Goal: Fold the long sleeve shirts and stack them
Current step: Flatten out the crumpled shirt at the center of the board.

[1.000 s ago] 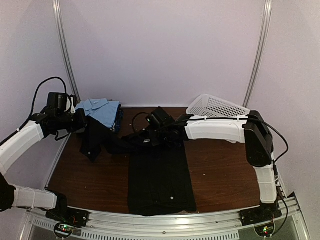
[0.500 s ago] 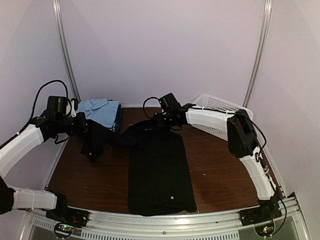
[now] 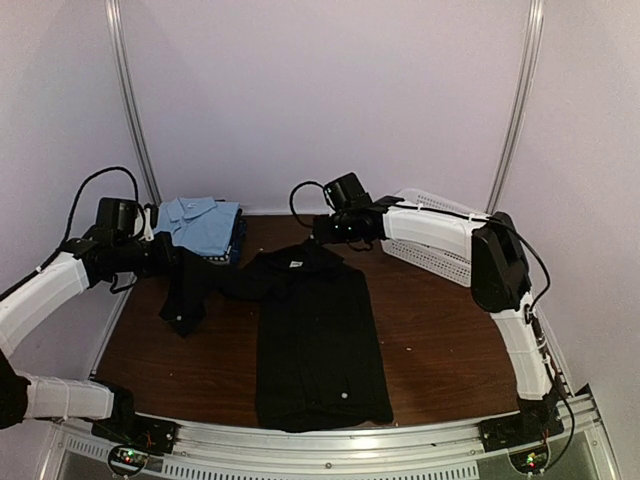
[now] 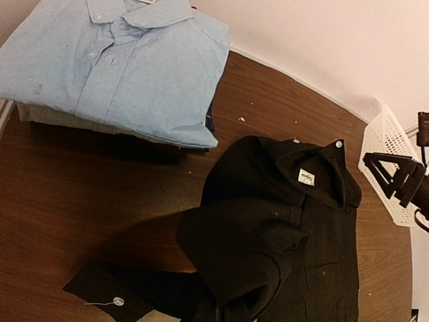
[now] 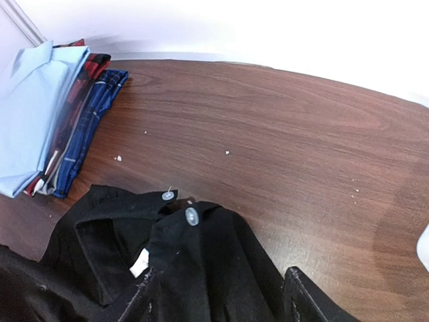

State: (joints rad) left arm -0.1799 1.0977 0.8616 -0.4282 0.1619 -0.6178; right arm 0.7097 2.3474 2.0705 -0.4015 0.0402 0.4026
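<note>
A large black long sleeve shirt [image 3: 320, 330] lies lengthwise on the brown table, its collar [image 3: 300, 258] toward the back. My left gripper [image 3: 165, 258] is shut on its left sleeve [image 3: 185, 295], which is lifted and hangs bunched; in the left wrist view the black fabric [image 4: 255, 248] hides the fingers. My right gripper [image 3: 326, 232] hovers open just behind the collar [image 5: 188, 221], holding nothing, with one finger [image 5: 137, 298] on each side of the cloth. A folded light blue shirt [image 3: 200, 222] tops a stack of plaid ones [image 5: 87, 127] at the back left.
A white mesh basket [image 3: 440, 225] rests at the back right under the right arm. The stack [image 4: 114, 67] sits by the left wall. Bare brown table [image 3: 440, 340] lies right of the black shirt. A metal rail [image 3: 330, 440] runs along the near edge.
My right gripper opened, let go of the collar and drew back toward the far wall. The collar now lies rumpled. My left gripper sank slightly, still holding the sleeve.
</note>
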